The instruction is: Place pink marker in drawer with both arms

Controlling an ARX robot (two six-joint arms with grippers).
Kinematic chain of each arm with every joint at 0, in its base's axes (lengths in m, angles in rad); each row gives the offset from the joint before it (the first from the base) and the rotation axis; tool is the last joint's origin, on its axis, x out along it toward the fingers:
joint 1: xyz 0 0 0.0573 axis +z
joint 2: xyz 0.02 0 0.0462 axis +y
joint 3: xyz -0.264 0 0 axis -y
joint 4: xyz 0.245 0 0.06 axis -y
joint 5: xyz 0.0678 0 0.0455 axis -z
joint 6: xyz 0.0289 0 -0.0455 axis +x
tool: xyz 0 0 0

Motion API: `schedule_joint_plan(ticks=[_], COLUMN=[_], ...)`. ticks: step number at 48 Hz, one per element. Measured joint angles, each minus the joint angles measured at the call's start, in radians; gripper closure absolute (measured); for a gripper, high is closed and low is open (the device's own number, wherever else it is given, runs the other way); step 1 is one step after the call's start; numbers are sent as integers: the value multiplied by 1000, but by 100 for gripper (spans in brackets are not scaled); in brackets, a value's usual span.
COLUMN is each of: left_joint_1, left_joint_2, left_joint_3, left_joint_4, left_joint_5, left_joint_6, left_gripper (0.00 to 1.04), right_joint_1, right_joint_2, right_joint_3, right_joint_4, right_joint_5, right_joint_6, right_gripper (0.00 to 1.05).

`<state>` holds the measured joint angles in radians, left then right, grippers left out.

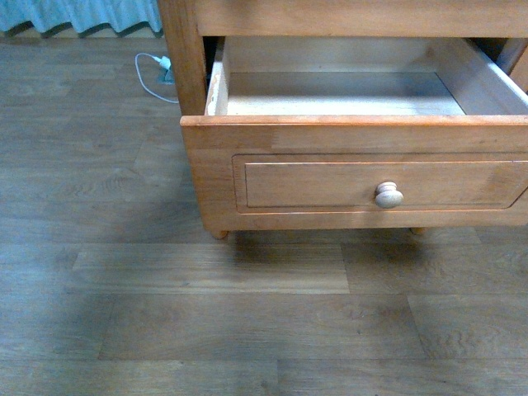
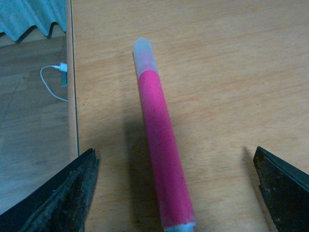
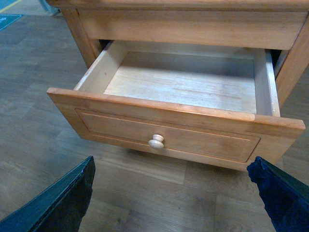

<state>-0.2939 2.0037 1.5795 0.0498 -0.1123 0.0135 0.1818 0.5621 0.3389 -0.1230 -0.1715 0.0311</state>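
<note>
Cabinet [image 1: 186, 58] of honey-brown wood on grey plank floor [image 1: 165, 313], with drawer [image 1: 355, 136] pulled out and its pale interior exposed. Right gripper [image 3: 171, 163], jaws spread wide and holding nothing, hangs before the drawer front, facing its round knob [image 3: 156, 141]. Left gripper [image 2: 175, 153], likewise released, straddles pink marker [image 2: 161, 150], which lies flat on a wooden top [image 2: 231, 72], touched by neither finger and outside the drawer
</note>
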Motion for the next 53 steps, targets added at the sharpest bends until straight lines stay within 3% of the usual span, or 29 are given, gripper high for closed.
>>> schedule_joint_plan(ticks=[22, 37, 47, 53], left_joint_1=[3, 20, 34, 36], left_joint_2=[88, 101, 101, 95], left_joint_3=[137, 166, 166, 157], left_joint_4=[-86, -121, -127, -127], left_joint_5=[10, 15, 9, 17], left_joint_6=[-14, -3, -3, -2], left_gripper=[7, 50, 85, 90], right_joint_1=[0, 0, 0, 0], right_joint_2=[0, 0, 0, 0], right_joint_3=[0, 0, 0, 0], right_joint_4=[0, 0, 0, 0], right_joint_5=[0, 0, 0, 0], right_joint_6=[0, 0, 0, 0], right_gripper=[8, 8, 8, 8])
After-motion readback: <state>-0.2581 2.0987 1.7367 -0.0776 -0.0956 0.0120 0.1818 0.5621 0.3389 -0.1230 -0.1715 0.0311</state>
